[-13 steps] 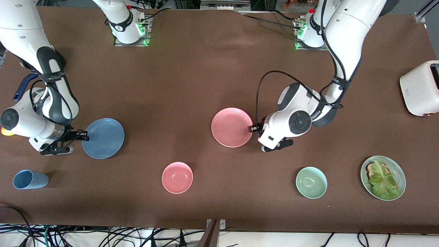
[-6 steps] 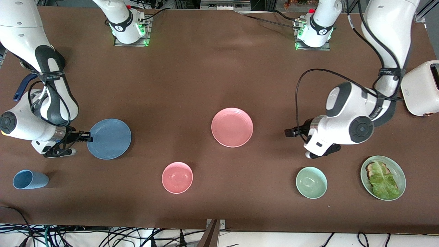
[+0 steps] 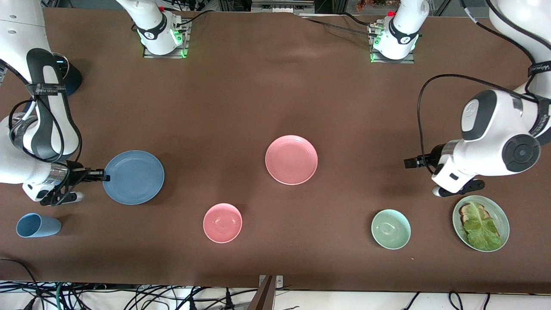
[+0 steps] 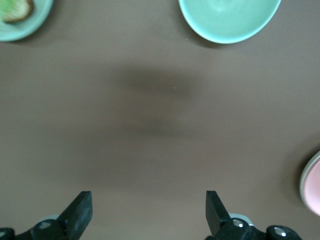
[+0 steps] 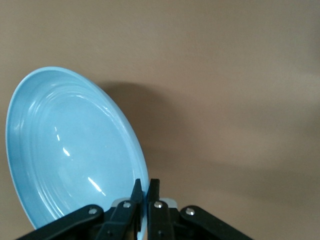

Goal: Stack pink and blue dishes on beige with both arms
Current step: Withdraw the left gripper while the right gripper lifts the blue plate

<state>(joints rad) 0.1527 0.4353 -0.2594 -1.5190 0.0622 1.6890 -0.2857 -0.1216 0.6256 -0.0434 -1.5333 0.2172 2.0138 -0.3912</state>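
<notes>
The sky blue plate (image 3: 133,177) is toward the right arm's end of the table. My right gripper (image 3: 101,175) is shut on its rim. In the right wrist view the blue plate (image 5: 65,150) stands tilted with a shadow under it, its rim pinched in the right gripper (image 5: 146,187). The pale pink plate (image 3: 291,159) lies flat mid-table with nothing touching it; its edge (image 4: 312,185) shows in the left wrist view. My left gripper (image 3: 409,162) hangs open and empty over bare cloth, well apart from the pink plate, its fingers spread wide (image 4: 149,200). No beige plate is in view.
A small pink bowl (image 3: 222,222), a mint-green bowl (image 3: 391,229) and a blue cup (image 3: 38,225) lie nearer the front camera. A green plate (image 3: 504,217) with toast and lettuce sits below the left arm's wrist. The mint bowl (image 4: 230,17) also shows in the left wrist view.
The left gripper has drawn away from the pink plate's rim toward its own end of the table, leaving the plate where it was. The right gripper has shifted slightly with the blue plate.
</notes>
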